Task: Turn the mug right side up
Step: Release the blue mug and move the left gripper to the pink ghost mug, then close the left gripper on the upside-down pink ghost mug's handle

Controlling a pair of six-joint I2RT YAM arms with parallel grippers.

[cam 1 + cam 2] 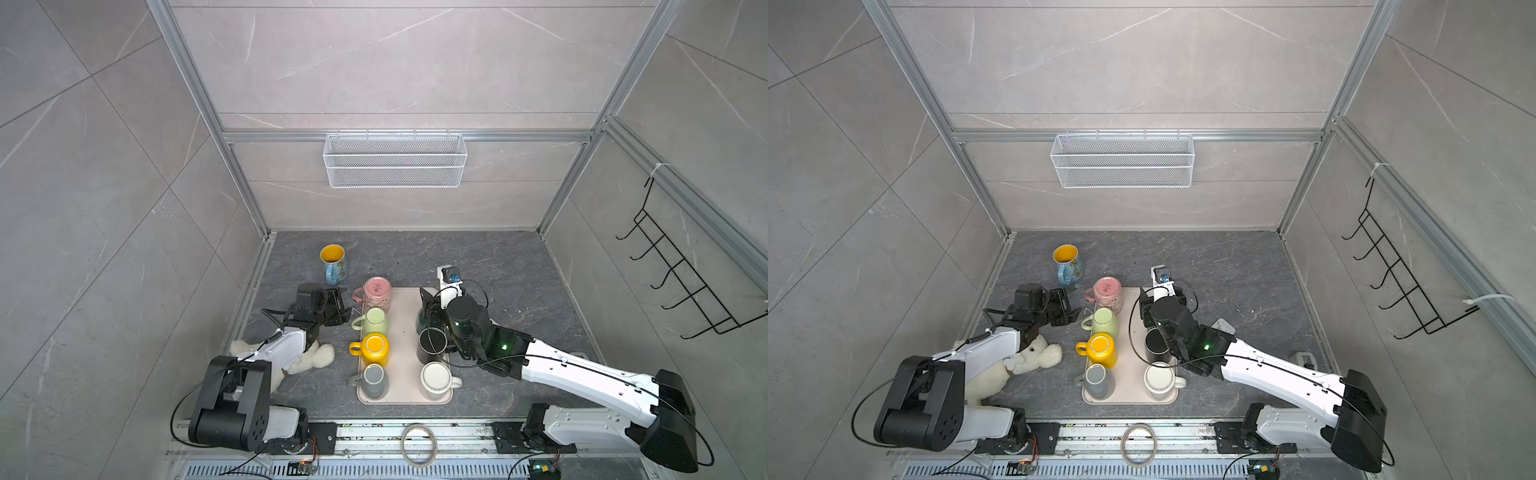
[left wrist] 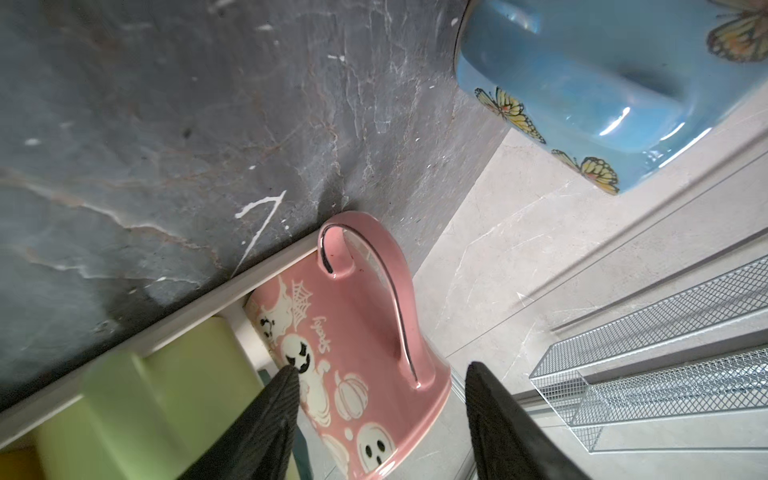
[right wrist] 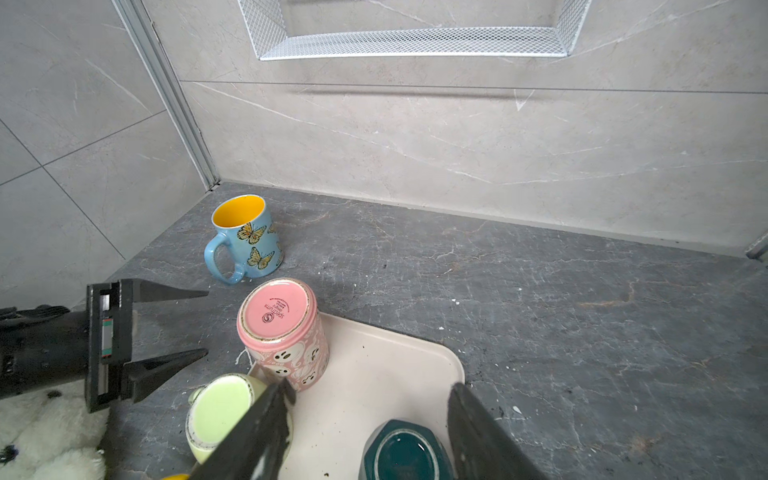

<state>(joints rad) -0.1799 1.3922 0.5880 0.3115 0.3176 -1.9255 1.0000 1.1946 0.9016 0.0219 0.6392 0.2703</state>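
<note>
The pink mug (image 1: 377, 293) (image 1: 1108, 293) stands upside down, a little left of centre in both top views and below the middle of the frame. Its flat base faces up, with a small printed maker's mark and a scuffed ring around the edge. White ghosts, pumpkins and a cobweb decorate its side (image 2: 353, 353) (image 3: 282, 328). It sits on the upper left corner of the cream tray (image 1: 405, 328). Its handle points left in both top views, reaching past the tray's rim over the dark worktop (image 1: 498, 266).
</note>
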